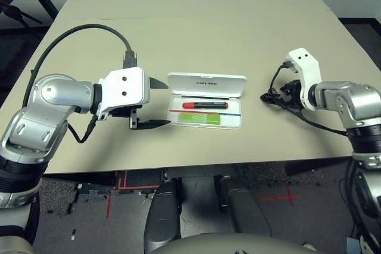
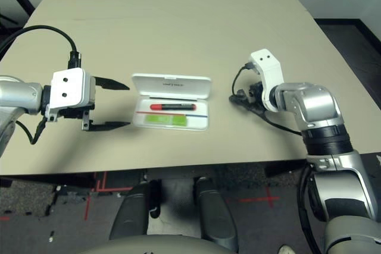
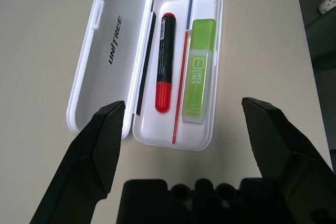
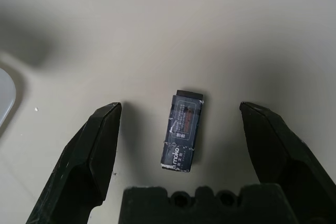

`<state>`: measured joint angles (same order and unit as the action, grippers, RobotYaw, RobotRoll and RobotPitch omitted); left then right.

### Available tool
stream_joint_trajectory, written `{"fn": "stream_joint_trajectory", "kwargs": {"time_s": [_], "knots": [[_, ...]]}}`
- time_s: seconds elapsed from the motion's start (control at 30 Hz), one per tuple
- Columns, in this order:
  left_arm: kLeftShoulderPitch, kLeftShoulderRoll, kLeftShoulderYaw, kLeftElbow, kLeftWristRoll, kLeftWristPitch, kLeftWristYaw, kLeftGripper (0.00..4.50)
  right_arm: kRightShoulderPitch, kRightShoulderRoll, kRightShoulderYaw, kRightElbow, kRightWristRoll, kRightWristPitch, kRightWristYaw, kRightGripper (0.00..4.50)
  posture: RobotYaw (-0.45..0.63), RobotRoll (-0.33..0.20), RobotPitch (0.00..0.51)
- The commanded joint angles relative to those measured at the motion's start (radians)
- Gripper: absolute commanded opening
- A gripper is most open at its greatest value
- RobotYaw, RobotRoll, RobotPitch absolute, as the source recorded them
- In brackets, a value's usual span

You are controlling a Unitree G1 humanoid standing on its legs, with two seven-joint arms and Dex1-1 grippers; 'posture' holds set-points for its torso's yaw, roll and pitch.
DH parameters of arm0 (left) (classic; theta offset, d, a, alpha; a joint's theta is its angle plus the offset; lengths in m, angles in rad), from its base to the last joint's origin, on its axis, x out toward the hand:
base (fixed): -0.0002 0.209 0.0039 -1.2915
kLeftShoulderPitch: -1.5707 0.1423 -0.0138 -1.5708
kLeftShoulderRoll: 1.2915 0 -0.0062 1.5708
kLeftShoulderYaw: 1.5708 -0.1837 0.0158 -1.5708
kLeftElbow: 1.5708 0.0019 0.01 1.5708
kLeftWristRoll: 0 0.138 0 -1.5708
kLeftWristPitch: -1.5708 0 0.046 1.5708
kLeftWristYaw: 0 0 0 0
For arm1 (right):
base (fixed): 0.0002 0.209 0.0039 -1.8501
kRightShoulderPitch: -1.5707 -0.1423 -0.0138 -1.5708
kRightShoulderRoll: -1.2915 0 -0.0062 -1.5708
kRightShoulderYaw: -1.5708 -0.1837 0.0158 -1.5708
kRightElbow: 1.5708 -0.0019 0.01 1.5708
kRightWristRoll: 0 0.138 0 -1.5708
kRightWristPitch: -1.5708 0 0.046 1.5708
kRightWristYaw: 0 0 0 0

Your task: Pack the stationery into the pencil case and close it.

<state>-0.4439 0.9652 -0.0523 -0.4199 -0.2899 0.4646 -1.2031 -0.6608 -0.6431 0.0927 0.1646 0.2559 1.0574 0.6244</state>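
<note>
I am holding my right gripper (image 4: 181, 145) spread wide and empty over the small dark grey stubby piece (image 4: 182, 130), which is lying flat on the beige table (image 1: 196, 34) between my two black fingers, touching neither. It is the last of the stationery outside the case, sitting off to the right of the pencil case (image 1: 206, 101) and well apart from it.

My left gripper (image 1: 156, 103) is also standing fully open with nothing in it, pointing at the left end of the open case, just beside it. Inside the tray the red marker (image 3: 164, 62) is lying next to the light-green-and-white bar (image 3: 198, 78), with a thin red-and-blue line between them. The lid is lying folded back flat on the table.

What I am worrying about: the piece is short and low, so if I come down tilted or off-centre my fingertips could skate over it, flick it away across the table, or pinch only a corner and drop it on the way. Closing the case later, my left fingers could shove the light case instead of steadying it.

The lid is reading "UNITREE". The green bar is carrying "CHECK LINER", as far as I can make out. The grey piece has a label beginning "moko"; the rest is too small to tell.
</note>
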Motion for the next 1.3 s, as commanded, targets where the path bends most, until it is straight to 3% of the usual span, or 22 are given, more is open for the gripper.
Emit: {"fn": "stream_joint_trajectory", "kwargs": {"time_s": [0.03, 0.1, 0.4, 0.43, 0.7, 0.93, 1.1, 1.3], "knots": [[0.011, 0.017, 0.002, -0.021, -0.011, 0.008, 0.002, 4.5, 0.008, 0.019, 0.032, 0.049, -0.017, -0.008, 0.008, 4.32, 0.01, 0.0, 0.169], [0.012, 0.019, 0.002, -0.021, -0.01, 0.009, 0.002, 4.5, 0.008, 0.019, 0.033, 0.054, -0.023, -0.012, 0.013, 3.87, 0.01, 0.0, 0.169], [0.012, 0.018, -0.009, -0.008, 0.001, -0.002, 0.001, 4.5, 0.02, -0.038, 0.048, 0.022, -0.039, -0.043, 0.085, 0.45, 0.01, 0.0, 0.16], [0.011, 0.018, -0.011, -0.004, 0.003, -0.005, 0.001, 4.5, 0.023, -0.054, 0.056, 0.017, -0.043, -0.065, 0.105, 0.32, 0.01, 0.0, 0.16], [0.011, 0.018, -0.024, 0.016, 0.015, -0.023, -0.004, 4.5, 0.025, -0.214, 0.107, -0.007, -0.079, -0.258, 0.31, 0.32, -0.01, 0.0, 0.168], [0.016, 0.013, -0.029, 0.026, 0.024, -0.034, -0.001, 4.5, 0.04, -0.313, 0.11, -0.097, -0.038, -0.403, 0.561, 0.32, -0.01, 0.0, 0.169], [0.015, 0.01, -0.035, 0.038, 0.03, -0.045, 0.001, 4.5, 0.075, -0.326, 0.108, -0.166, 0.023, -0.509, 0.749, 0.32, -0.01, 0.0, 0.166], [0.015, 0.01, -0.04, 0.043, 0.034, -0.05, 0.007, 4.5, 0.069, -0.252, 0.138, -0.198, 0.028, -0.538, 0.789, 0.32, 0.0, 0.0, 0.166]]}}
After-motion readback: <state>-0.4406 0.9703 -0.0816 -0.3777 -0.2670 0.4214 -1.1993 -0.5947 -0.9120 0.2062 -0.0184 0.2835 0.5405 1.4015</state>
